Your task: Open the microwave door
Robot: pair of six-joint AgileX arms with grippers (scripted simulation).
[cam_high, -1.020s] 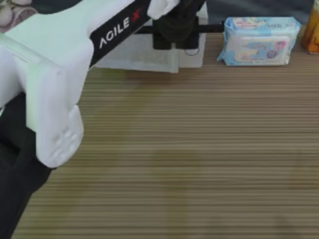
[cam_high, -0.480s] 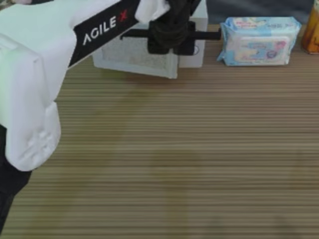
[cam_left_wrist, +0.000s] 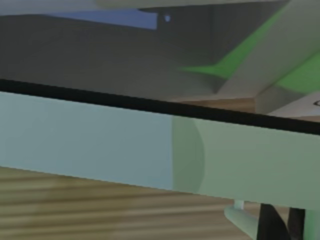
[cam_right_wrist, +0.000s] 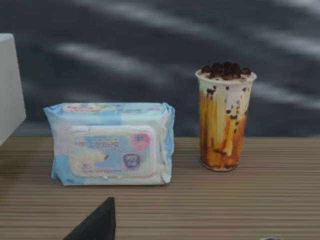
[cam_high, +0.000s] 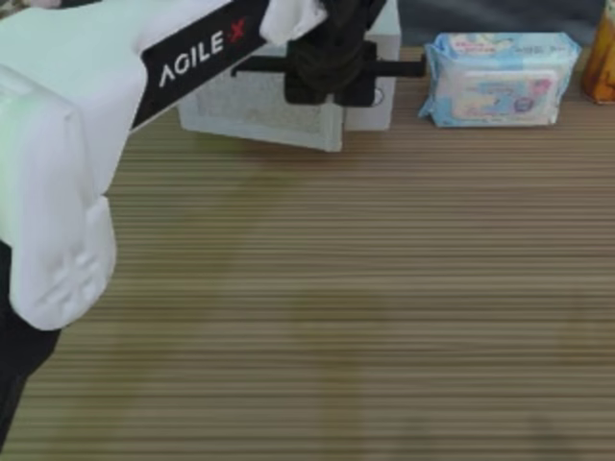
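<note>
The white microwave stands at the table's back edge, left of centre. Its knob panel is on its right. The microwave door, with a speckled grey window, is hinged on the left and stands slightly ajar, its free right edge swung forward. My left gripper reaches in from the left and is shut on that free edge, black fingers close together. In the left wrist view the pale door panel sits very close. My right gripper is out of the top view and open, with one black fingertip showing.
A blue-white wet-wipes pack lies right of the microwave. A brown bubble-tea cup stands at the far right edge. My big white left arm covers the table's left side. Striped wooden tabletop spreads in front.
Over the last second my left arm drew back toward the left and the door's free edge swung out a little. Since half a second ago almost nothing has moved.
</note>
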